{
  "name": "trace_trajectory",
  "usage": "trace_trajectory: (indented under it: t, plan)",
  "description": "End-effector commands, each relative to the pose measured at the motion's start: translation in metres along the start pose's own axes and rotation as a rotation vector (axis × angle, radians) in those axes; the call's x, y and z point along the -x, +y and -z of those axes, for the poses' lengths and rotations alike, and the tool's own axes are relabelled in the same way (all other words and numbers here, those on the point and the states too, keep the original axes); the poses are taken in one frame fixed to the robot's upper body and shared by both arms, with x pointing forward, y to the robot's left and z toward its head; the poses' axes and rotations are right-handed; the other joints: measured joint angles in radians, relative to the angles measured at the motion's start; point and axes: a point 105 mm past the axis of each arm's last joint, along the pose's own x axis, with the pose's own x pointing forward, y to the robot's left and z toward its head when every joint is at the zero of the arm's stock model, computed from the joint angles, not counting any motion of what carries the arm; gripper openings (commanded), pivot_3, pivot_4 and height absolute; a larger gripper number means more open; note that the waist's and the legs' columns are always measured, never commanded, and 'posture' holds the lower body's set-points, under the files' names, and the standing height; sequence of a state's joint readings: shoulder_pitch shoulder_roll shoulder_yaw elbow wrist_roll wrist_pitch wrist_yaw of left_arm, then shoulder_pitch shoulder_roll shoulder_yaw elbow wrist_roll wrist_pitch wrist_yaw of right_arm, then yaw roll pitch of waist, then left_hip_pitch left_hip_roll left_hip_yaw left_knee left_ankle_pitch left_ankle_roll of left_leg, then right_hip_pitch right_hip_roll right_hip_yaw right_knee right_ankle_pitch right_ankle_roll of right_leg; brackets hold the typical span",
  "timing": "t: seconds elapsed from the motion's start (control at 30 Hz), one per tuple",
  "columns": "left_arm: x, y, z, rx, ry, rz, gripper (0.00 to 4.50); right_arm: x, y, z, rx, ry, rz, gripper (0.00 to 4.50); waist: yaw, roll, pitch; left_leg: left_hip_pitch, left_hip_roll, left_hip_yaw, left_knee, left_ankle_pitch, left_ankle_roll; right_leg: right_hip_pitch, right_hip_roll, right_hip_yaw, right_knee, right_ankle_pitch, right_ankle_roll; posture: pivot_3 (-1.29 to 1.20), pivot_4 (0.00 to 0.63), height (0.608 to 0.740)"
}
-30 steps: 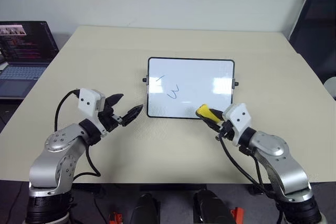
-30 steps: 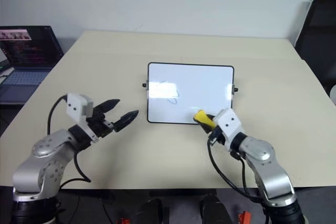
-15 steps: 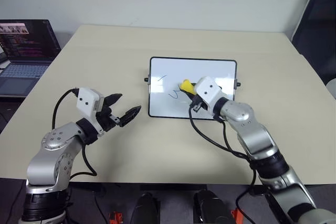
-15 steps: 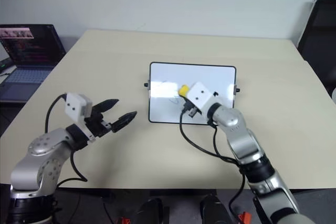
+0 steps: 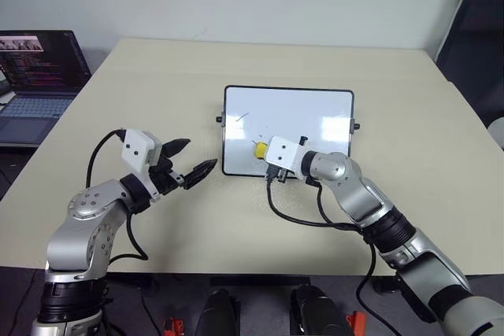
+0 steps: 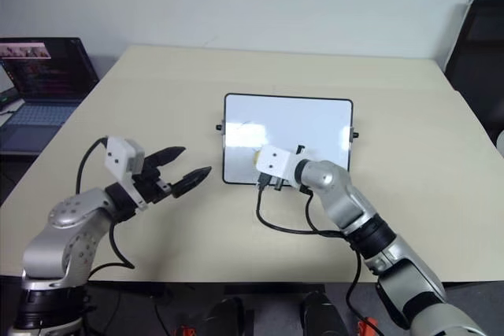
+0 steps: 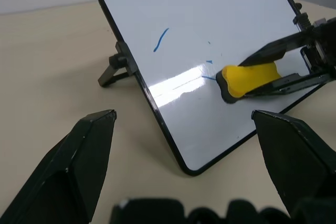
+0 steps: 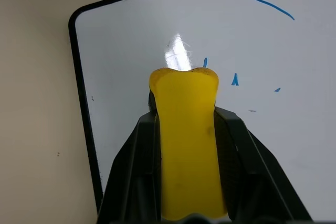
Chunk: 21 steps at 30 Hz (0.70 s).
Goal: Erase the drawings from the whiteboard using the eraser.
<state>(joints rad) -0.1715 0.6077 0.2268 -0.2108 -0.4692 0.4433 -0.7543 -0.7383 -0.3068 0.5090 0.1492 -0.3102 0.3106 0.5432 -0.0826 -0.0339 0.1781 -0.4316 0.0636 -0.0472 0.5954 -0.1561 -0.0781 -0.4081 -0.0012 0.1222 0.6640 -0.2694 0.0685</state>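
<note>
On whiteboard (image 5: 307, 116), yellow eraser (image 8: 188, 140) clamped in right jaws, left jaws wide open, empty.

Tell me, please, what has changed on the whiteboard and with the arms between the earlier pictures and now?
The right gripper, shut on the eraser, swept from the whiteboard's near right corner leftward across it. The larger squiggle is wiped away; of the drawings one long stroke and some specks remain. The left gripper stayed open beside the board, which did not move.
</note>
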Motion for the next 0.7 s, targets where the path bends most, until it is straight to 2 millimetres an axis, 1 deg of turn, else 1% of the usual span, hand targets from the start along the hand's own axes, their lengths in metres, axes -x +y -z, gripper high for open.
trace_trajectory:
  t: [0.03,0.07,0.13,0.27,0.33,0.4,0.5,0.53,0.6,0.7]
  plan:
    - [0.004,0.003,-0.003,-0.033,-0.011,0.009,4.50,0.001,-0.047,-0.004,0.012,0.008,0.201,1.05,-0.001,0.000,0.000,0.000,0.000,0.000,0.000,0.000,0.000,0.000,0.000,0.000,0.000,0.001,0.000,0.00,0.150,0.740]
    - [0.004,0.003,-0.002,-0.032,-0.010,0.011,4.50,-0.001,-0.045,-0.005,0.003,0.007,0.187,1.05,0.000,0.000,0.000,0.000,0.000,0.000,0.000,0.000,0.000,0.000,0.000,0.000,0.000,0.001,-0.001,0.00,0.150,0.740]
    - [0.005,0.003,0.000,-0.032,-0.009,0.013,4.50,-0.005,-0.035,-0.004,-0.007,0.009,0.129,1.05,0.002,0.000,0.000,0.000,0.000,0.000,0.000,0.001,0.001,0.000,0.000,-0.001,0.000,0.001,-0.001,0.00,0.150,0.740]
    - [0.006,0.003,0.002,-0.031,-0.007,0.018,4.50,-0.008,0.003,-0.004,0.012,0.015,-0.074,1.05,0.000,-0.001,0.000,0.000,0.001,0.000,-0.001,0.001,0.001,0.000,0.000,0.000,0.000,0.000,0.000,0.00,0.150,0.740]
    - [0.006,0.003,0.002,-0.031,-0.007,0.021,4.50,-0.007,0.013,-0.003,0.027,0.023,-0.129,1.05,0.000,0.000,0.000,0.000,0.001,0.000,-0.002,0.000,0.001,0.000,0.000,-0.001,0.000,0.000,0.000,0.00,0.150,0.740]
    - [0.006,0.003,0.003,-0.031,-0.005,0.023,4.50,-0.007,0.009,-0.002,0.063,0.031,-0.102,1.05,0.000,0.000,0.000,0.000,0.001,0.000,-0.002,0.000,0.001,0.000,0.000,-0.001,0.000,0.000,0.000,0.00,0.150,0.740]
    - [0.006,0.003,0.004,-0.030,-0.003,0.026,4.50,-0.009,-0.027,-0.009,0.096,0.011,0.094,1.05,-0.001,0.000,0.000,0.000,0.001,0.000,-0.001,0.001,0.001,0.000,0.000,-0.001,0.000,0.000,0.000,0.00,0.150,0.740]
    - [0.006,0.003,0.004,-0.030,-0.002,0.028,4.50,-0.009,-0.034,-0.011,0.097,0.005,0.128,1.05,-0.001,0.000,0.000,0.000,0.001,0.000,-0.001,0.001,0.001,0.000,0.000,-0.001,0.000,0.000,0.000,0.00,0.150,0.740]
    - [0.006,0.002,0.004,-0.030,-0.002,0.031,4.50,-0.009,-0.035,-0.010,0.099,0.006,0.125,1.05,0.000,0.000,0.000,0.000,0.000,0.000,-0.001,0.001,0.001,-0.001,0.000,0.000,0.000,0.002,-0.001,0.00,0.150,0.740]
    - [0.005,0.002,0.004,-0.030,-0.003,0.034,4.50,-0.010,-0.023,-0.003,0.114,0.029,0.054,1.05,0.002,-0.001,-0.001,0.000,0.000,0.000,-0.001,0.001,0.001,0.000,0.000,-0.001,0.000,0.002,-0.001,0.00,0.150,0.740]
